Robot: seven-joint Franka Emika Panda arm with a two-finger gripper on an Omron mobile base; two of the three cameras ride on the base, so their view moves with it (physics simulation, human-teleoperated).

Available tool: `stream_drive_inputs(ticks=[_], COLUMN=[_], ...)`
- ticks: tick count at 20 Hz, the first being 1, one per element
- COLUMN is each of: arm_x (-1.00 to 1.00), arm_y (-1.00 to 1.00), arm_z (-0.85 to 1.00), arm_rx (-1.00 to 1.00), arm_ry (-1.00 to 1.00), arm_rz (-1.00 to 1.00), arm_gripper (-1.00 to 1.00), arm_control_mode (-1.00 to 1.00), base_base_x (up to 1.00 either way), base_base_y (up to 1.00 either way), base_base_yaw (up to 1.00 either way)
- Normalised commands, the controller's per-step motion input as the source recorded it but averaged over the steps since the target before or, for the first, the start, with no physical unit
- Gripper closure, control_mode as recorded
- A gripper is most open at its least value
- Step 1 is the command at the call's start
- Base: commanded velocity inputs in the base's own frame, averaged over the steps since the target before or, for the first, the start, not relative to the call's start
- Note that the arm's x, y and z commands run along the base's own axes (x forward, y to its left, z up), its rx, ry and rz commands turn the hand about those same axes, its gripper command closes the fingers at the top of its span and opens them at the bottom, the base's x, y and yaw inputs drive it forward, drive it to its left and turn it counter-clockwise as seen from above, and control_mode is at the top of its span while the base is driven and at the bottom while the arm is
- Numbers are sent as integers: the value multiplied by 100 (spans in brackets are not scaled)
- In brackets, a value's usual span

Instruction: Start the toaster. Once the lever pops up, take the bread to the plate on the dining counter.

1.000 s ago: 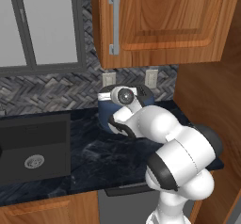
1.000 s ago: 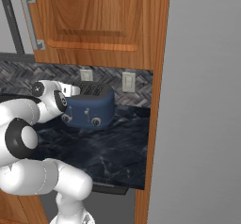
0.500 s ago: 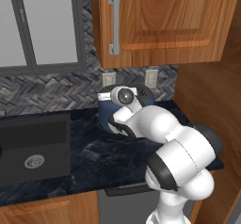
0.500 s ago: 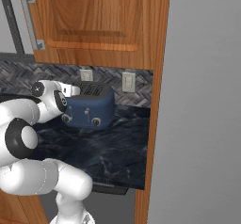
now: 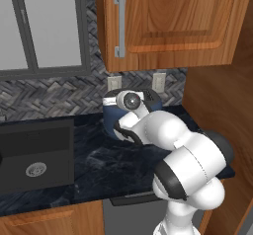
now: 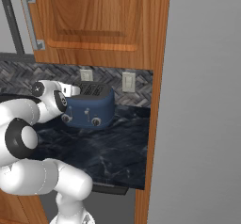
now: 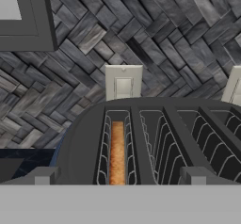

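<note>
The dark-blue toaster stands on the black worktop against the tiled wall; the arm partly covers it in the left base view. From the hand view I look down on its black top slots. The bread sits sunk in the leftmost slot, only its golden edge showing. My gripper hovers just in front of and above the toaster's top, open, its fingertips wide apart with nothing between them. The plate and the dining counter are out of view.
A black sink is set into the worktop left of the toaster. Two wall outlets sit behind it. A wooden upper cabinet hangs overhead, and a tall grey panel closes off the right side.
</note>
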Motion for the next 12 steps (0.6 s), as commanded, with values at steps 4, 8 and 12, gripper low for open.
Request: stream_drive_inputs(ticks=[4, 8, 12], arm_x=[0, 0, 0], arm_y=[0, 0, 0], arm_z=[0, 0, 0], arm_rx=[0, 0, 0], arm_ry=[0, 0, 0], arm_rz=[0, 0, 0], arm_gripper=[-100, -100, -100], arm_control_mode=[-100, -100, -100], base_base_x=[0, 0, 0], base_base_y=[0, 0, 0], base_base_yaw=[0, 0, 0])
